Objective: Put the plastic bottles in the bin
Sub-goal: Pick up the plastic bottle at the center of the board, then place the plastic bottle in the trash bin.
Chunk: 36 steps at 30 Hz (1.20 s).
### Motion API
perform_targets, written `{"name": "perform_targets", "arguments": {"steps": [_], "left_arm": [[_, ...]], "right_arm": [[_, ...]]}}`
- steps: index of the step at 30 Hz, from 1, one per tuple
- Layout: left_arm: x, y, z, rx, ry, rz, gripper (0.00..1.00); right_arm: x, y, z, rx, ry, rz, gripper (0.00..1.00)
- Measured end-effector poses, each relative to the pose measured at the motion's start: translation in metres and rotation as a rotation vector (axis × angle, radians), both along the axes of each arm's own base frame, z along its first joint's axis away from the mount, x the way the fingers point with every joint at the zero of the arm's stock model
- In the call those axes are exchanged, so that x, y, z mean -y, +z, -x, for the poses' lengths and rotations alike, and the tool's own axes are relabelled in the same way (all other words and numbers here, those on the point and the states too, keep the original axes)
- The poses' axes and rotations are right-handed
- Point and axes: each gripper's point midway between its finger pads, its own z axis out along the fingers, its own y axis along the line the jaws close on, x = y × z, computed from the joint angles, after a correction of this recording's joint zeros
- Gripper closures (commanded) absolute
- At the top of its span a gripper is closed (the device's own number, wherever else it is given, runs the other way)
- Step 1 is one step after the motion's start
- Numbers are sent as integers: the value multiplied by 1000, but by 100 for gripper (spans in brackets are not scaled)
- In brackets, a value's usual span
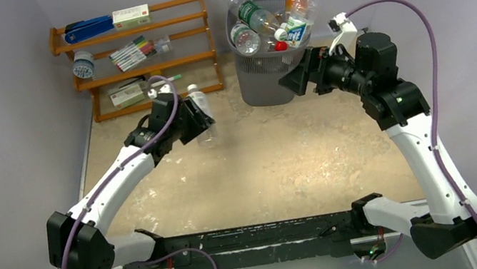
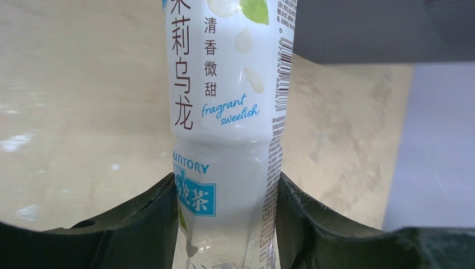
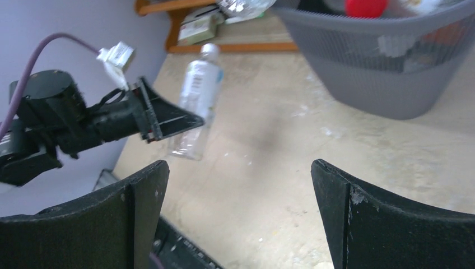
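Dark fingers of the left gripper (image 2: 224,188) press against both sides of a clear bottle (image 2: 224,101) with a white tea label, clamped low on its body; the bottle leans with its white cap away from the wrist and, seen from the right wrist, its base looks clear of the table (image 1: 283,163). Up and to the right of that hand stands the bin (image 1: 264,83), near but not touching, already heaped with bottles (image 1: 272,21) up to its rim. Judged from this, most of the job is done: the held bottle is the only one plainly seen outside, not yet carried over the rim. A clear crumpled thing (image 3: 241,7) on the rack beyond the hand might be another; cannot tell. The right gripper (image 3: 240,165) hangs empty with its jaws wide apart, just beside the bin's near wall and facing the left hand, so it crowds the far end of the carry. Just behind the left hand, the wooden rack (image 1: 138,69) holds a blue stapler (image 1: 87,30) and markers (image 1: 132,52). The full heap leaves little room, so a bottle dropped on top may roll off.
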Motion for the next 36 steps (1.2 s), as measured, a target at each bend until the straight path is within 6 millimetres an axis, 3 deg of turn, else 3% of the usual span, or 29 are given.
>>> {"name": "perform_targets", "arguments": {"steps": [5, 12, 22, 28, 30, 36], "left_arm": [[59, 31, 22, 70, -198, 107, 65], [119, 84, 56, 195, -436, 272, 64], [178, 133, 117, 297, -709, 397, 63], [190, 148, 133, 339, -770, 420, 62], [192, 148, 136, 343, -783, 417, 62], [195, 143, 138, 334, -794, 405, 62]], "right_arm": [[-26, -8, 15, -69, 140, -107, 0], [-42, -10, 25, -124, 220, -207, 0], [-50, -5, 17, -131, 237, -254, 4], [-47, -9, 3, -137, 183, -258, 11], [-46, -10, -1, -134, 166, -256, 19], [-45, -5, -9, -113, 142, -274, 71]]}}
